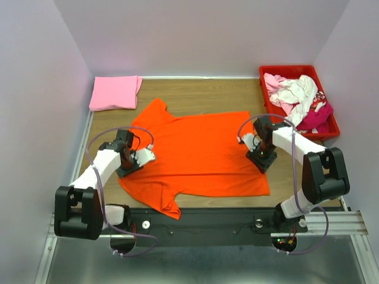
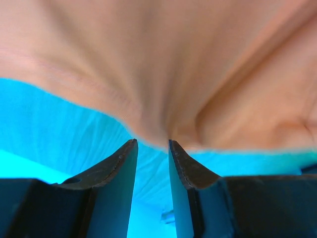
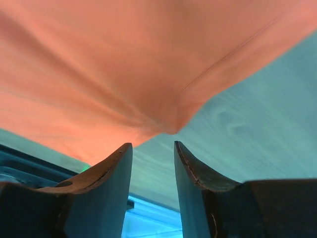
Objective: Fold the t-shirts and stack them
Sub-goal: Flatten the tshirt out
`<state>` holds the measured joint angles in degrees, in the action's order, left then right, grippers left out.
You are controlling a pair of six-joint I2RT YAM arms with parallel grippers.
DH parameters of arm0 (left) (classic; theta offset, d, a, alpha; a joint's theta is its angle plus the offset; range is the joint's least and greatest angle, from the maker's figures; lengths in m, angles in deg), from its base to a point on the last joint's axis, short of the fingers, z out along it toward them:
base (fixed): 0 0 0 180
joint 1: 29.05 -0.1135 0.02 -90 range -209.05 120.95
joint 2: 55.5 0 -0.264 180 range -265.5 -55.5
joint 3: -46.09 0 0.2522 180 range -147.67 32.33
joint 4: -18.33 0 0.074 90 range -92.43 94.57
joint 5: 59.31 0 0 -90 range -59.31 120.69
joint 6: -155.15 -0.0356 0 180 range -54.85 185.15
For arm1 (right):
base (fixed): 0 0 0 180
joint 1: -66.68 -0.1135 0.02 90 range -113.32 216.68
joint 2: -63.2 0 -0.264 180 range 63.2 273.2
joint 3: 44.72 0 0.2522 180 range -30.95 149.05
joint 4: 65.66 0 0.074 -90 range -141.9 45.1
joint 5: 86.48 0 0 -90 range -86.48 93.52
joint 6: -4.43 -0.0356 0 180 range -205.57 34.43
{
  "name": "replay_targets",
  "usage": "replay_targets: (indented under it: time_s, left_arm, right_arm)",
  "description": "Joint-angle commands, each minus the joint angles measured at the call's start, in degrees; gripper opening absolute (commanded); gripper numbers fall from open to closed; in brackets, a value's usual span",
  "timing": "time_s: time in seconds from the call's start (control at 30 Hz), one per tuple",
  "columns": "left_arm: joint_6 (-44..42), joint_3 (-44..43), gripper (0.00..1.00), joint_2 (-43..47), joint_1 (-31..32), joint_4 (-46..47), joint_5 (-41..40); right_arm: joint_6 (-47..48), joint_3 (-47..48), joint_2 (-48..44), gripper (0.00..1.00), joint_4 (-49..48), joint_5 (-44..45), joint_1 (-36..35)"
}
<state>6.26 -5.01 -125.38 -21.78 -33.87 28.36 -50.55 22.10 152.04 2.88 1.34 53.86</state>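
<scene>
Our left claw [image 2: 152, 144] and right claw [image 3: 152, 145] gape halfway, empty; the orange t-shirt [image 1: 201, 154] lies just ahead, flat for folding.

I'm seeing the orange t-shirt [image 1: 201, 151] as soft matt cloth, smooth with shallow creases. The pink t-shirt [image 1: 115, 93] reads the same from here, matt cloth with no shine. The tabletop [image 1: 201, 94] is light brown wood grain with a dull finish. The crate [image 1: 296, 70] looks like smooth red plastic, with white and magenta cloth [image 1: 302, 97] crumpled inside. Up close, the left tool [image 2: 151, 144] has dark matt fingers, and the right tool [image 3: 152, 145] has the same, its inner edges scuffed and rough. The rail [image 1: 349, 222] is bare pale metal.
</scene>
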Motion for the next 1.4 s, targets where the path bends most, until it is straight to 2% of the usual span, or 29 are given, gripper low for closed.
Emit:
replay_targets:
  time_s: [0.0,0.07,0.17,0.3,0.43,0.57,0.73,0.87,0.93,0.97,1.07,1.13,1.23,1.37]
  left_arm:
    - [-0.26,-12.91,0.43,-0.32,-0.41,-7.09,11.25]
    - [2.45,-18.17,0.44,-2.43,-0.41,-5.87,13.65]
    - [6.58,-21.36,0.43,-7.71,-0.50,-0.34,15.60]
    - [10.89,-22.68,0.43,-15.96,-0.50,7.83,14.64]
    - [12.57,-22.25,0.40,-20.97,-0.67,10.57,13.84]
    - [11.09,-16.21,0.37,-20.82,-1.38,11.10,12.18]
    - [7.05,-6.37,0.34,-14.25,-2.78,8.03,11.12]
    - [5.54,-5.02,0.33,-9.84,-2.96,4.25,12.17]
    - [5.11,-9.57,0.34,-9.56,-2.96,1.27,15.76]
    - [5.28,-15.07,0.35,-10.00,-2.87,0.30,17.60]
    - [9.83,-25.46,0.40,-14.74,-2.96,-0.50,24.72]
    - [15.98,-38.88,0.44,-19.66,-2.96,3.18,28.16]
    - [22.48,-47.88,0.47,-25.37,-2.96,10.12,29.92]
    - [32.14,-65.61,0.48,-40.74,-2.96,13.82,30.28]
  right_arm:
    - [-1.71,9.07,-1.83,0.46,1.20,-8.35,0.07]
    - [-3.29,13.20,0.18,0.46,1.03,-9.42,0.08]
    - [-5.23,16.02,5.28,0.45,-0.81,-9.43,0.07]
    - [-6.02,16.55,10.73,0.43,-5.55,-7.76,0.16]
    - [-6.73,16.73,14.87,0.43,-6.71,-8.02,0.07]
    - [-5.23,13.40,15.05,0.43,-6.97,-7.41,0.16]
    - [-2.60,6.72,9.88,0.43,-4.61,-9.42,0.07]
    - [0.12,6.52,5.84,0.43,1.36,-14.86,-0.01]
    - [0.31,8.19,4.51,0.44,4.18,-18.28,-0.01]
    - [-0.30,9.68,3.63,0.45,4.28,-18.83,0.07]
    - [-2.85,16.36,4.58,0.47,2.70,-19.53,0.08]
    - [-5.13,22.16,7.92,0.47,0.42,-20.06,0.16]
    - [-8.04,30.94,14.41,0.47,-3.00,-21.10,0.25]
    - [-15.85,43.42,22.59,0.45,-6.61,-24.27,0.16]
